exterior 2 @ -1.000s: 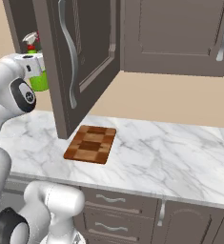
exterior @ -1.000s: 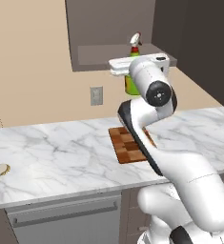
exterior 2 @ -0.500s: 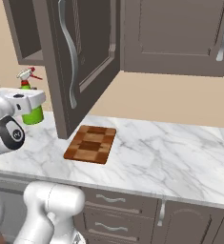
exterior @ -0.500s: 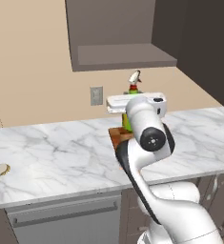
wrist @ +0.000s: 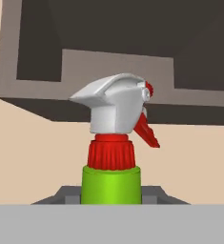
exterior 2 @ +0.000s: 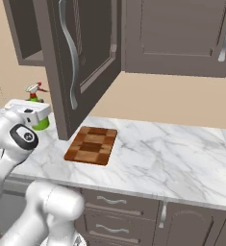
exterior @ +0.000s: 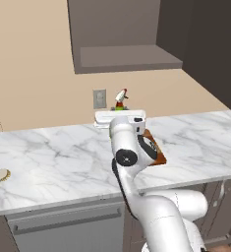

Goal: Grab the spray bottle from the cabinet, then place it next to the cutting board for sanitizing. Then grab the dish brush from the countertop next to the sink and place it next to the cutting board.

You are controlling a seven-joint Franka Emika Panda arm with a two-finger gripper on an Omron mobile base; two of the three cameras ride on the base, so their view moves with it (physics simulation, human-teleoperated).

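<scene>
So the spray bottle [wrist: 114,143] is out of the cabinet [exterior: 124,37] and in the gripper [exterior: 120,118], held upright with its long axis vertical. In the hand view the green neck sits right between the fingers, so I'd call them clamped on the bottle's body, though the actual contact is hidden at the bottom edge. White-and-red nozzle pokes up above the hand.

What matters for the next move: the bottle hangs low over the countertop [exterior: 58,157], just left of the cutting board [exterior 2: 91,145] and toward the far wall. From the right base view its green base [exterior 2: 40,122] looks close to the marble, but I can't tell if it's touching yet. So it's basically already beside the board; my guess is the rest is a short drop straight down, then let go.

Arm is folded up tight, elbow near the counter's front edge, hand level with its camera looking toward the wall. The dish brush [exterior: 0,178] lies far left, untouched.
</scene>
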